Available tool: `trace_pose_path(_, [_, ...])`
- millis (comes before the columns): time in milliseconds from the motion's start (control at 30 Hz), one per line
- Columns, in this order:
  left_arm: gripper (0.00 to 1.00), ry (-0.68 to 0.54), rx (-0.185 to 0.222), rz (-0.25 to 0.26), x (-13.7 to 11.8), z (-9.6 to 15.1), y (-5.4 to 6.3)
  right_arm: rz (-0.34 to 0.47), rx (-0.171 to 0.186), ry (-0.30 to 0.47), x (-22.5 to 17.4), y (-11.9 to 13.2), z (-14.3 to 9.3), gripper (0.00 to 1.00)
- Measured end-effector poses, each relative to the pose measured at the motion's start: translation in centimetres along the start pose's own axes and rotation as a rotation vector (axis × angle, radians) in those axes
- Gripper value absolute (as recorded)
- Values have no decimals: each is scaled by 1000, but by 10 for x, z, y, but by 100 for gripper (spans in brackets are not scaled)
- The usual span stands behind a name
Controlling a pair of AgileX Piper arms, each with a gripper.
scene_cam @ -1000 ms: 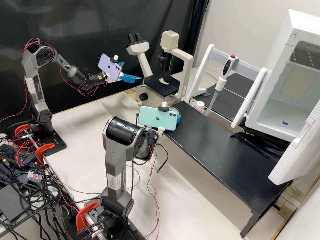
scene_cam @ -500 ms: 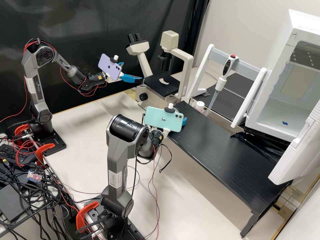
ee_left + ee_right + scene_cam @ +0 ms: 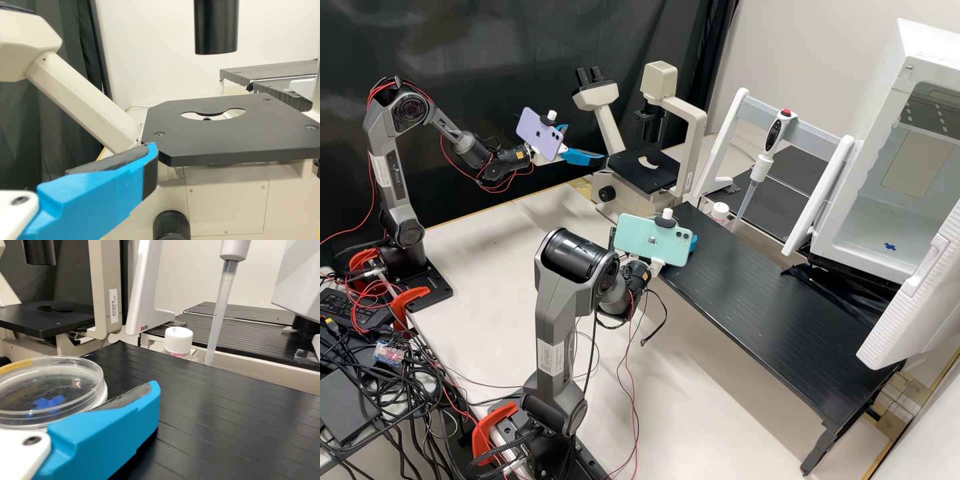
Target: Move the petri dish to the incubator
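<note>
In the high view my left gripper (image 3: 585,143) is at the far arm's end, open beside the microscope, its blue finger (image 3: 100,192) low in the left wrist view. My right gripper (image 3: 693,244) is mostly behind the green phone, above the black platform's near-left end. In the right wrist view a clear round petri dish (image 3: 55,390) rests against the dark pad of my right gripper (image 3: 105,422), which is shut on it; the second finger is hidden. A blue mark shows through the dish. The white incubator (image 3: 883,100) stands at the right with its door open.
The microscope (image 3: 640,170) stands at the back centre. Behind the black platform (image 3: 760,300) are a pipette (image 3: 762,163) on a white stand and a capped bottle (image 3: 720,212). The incubator door (image 3: 913,300) juts over the platform's right end.
My right arm has moved rightward in the high view, carrying its gripper further over the platform's edge. The left arm has stayed still.
</note>
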Motion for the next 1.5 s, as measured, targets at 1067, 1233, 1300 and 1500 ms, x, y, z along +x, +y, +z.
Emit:
trace_pose_path(1067, [100,0,0,0,0,0,0,-1,17,-2,-1,4,5,0])
trace_pose_path(1233, [100,0,0,0,0,0,0,0,20,-5,-1,5,6,0])
trace_pose_path(1300, [100,0,0,0,0,0,0,1,24,-3,-2,8,6,0])
trace_pose_path(1500, [100,0,0,0,0,0,0,63,33,-55,-9,29,15,0])
